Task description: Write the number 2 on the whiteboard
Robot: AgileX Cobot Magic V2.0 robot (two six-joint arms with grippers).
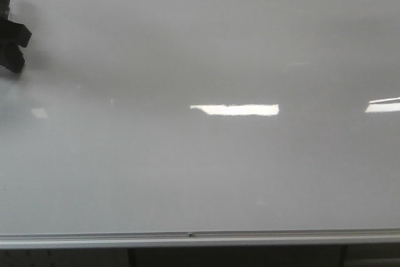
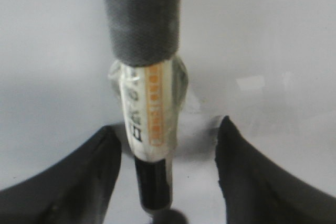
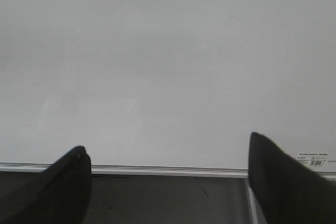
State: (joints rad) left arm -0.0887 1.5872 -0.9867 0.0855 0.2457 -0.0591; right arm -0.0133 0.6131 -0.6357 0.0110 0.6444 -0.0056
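Note:
The whiteboard [image 1: 200, 173] is a glossy pale grey surface that fills the front view, with a silver frame edge [image 1: 200, 237] along its near side. No number 2 shows on it in any view. My left gripper [image 1: 12, 42] is a dark shape at the board's far left edge. In the left wrist view its jaws [image 2: 168, 127] stand apart. A marker [image 2: 149, 114] with an orange label and a grey wrapped end [image 2: 142, 19] sits between them, with a clear gap to one finger [image 2: 247, 171]. My right gripper [image 3: 168, 150] is open and empty over the board's frame edge [image 3: 157, 170].
Bright glare patches lie on the board at centre [image 1: 234, 109] and at the right edge [image 1: 382, 105]. A dark surface [image 3: 168, 198] runs below the frame. A small printed label [image 3: 312, 162] sits at the board's corner.

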